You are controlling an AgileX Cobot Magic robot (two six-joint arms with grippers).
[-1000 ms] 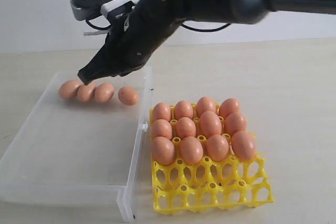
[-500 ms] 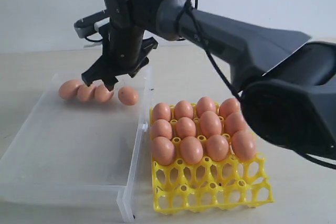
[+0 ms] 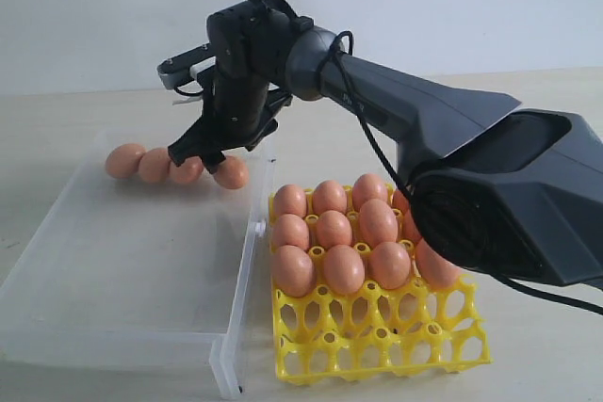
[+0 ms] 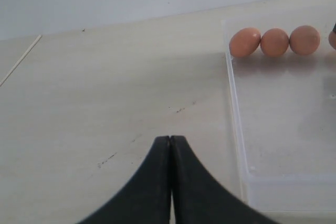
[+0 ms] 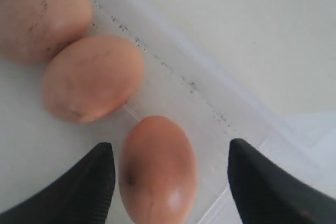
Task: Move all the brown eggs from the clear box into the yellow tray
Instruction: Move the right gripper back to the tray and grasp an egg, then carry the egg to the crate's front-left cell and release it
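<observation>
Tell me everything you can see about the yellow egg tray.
The yellow tray is a bright yellow, square lattice of what looks like plastic, with round cups and short pointed posts between them. It lies flat on the pale table, close beside the clear box; whether they touch I cannot tell. Its three back rows hold brown eggs, the outermost partly hidden by the robot arm. The front row of cups is empty.

Beige table point(image 3: 556, 364), white wall point(image 3: 94, 7)
</observation>
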